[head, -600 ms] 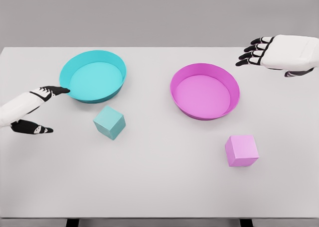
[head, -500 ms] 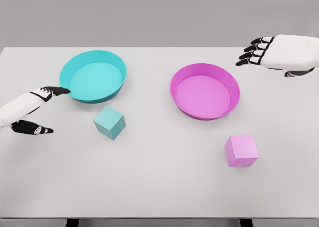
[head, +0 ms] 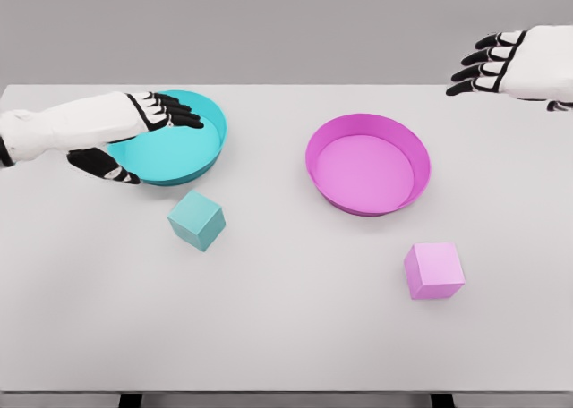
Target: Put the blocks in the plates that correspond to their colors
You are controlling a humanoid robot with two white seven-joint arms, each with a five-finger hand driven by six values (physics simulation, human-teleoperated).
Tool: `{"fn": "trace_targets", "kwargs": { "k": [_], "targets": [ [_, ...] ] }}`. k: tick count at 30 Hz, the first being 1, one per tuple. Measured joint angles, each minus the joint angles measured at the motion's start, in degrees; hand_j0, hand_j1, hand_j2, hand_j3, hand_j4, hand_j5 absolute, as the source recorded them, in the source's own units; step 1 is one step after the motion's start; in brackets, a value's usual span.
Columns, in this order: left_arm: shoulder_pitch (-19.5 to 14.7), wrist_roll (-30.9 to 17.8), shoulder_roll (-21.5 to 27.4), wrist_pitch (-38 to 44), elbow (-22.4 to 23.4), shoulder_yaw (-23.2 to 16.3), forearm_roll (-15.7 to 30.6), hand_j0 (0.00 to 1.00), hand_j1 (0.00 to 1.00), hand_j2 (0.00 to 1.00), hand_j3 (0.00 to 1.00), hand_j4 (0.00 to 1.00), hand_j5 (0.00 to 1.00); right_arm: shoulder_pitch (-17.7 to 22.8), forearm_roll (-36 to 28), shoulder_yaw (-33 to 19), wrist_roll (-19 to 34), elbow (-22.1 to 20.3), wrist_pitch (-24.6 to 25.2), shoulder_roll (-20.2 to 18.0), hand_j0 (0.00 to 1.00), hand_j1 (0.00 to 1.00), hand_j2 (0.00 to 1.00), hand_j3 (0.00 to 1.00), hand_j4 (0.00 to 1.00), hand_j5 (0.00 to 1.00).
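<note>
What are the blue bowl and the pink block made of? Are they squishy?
It's a simulator render, so this is a guess from looks. The cyan plate seems like hard, smooth plastic: one even color, thin stiff rim, soft sheen. The pink block looks like solid matte plastic or painted wood: sharp straight edges, flat faces, no dents. Neither looks squishy.

A round cyan plate (head: 179,157) with a raised rim sits at about ten o'clock on the white surface, its left part covered. The teal block (head: 196,219), a cube turned corner-forward, lies just beside it at five o'clock. A magenta plate (head: 368,165), alike in shape, sits at two o'clock, with the pink block (head: 433,270) apart from it at five o'clock
</note>
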Motion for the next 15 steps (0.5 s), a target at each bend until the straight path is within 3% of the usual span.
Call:
{"fn": "trace_targets", "kwargs": {
  "k": [1,7,10,15],
  "targets": [
    [-1.40,-0.14,0.04,-0.02,-0.07,-2.72,1.47,1.00,1.00,1.00,1.00,1.00,1.00,0.09,-0.03,1.12,0.00,-0.56,-0.01,-0.09,1.00,1.00,1.00,1.00,1.00,1.00],
    [-17.67,-0.43,0.23,-0.03,-0.21,-20.33,11.51,1.00,1.00,1.00,1.00,1.00,1.00,0.00,0.04,7.44,0.00,-1.94,-0.02,-0.03,1.00,1.00,1.00,1.00,1.00,1.00],
    [-18.98,-0.47,0.24,0.28,-0.32,-26.53,13.75,1.00,1.00,1.00,1.00,1.00,1.00,0.00,0.08,9.25,0.00,-2.07,-0.04,0.17,1.00,1.00,1.00,1.00,1.00,1.00],
    [-19.07,-0.49,1.39,9.69,-3.99,-29.57,12.37,1.00,1.00,1.00,1.00,1.00,1.00,-0.18,0.13,11.96,0.00,-2.14,-0.03,0.65,1.00,1.00,1.00,1.00,1.00,1.00]
  ]
}}
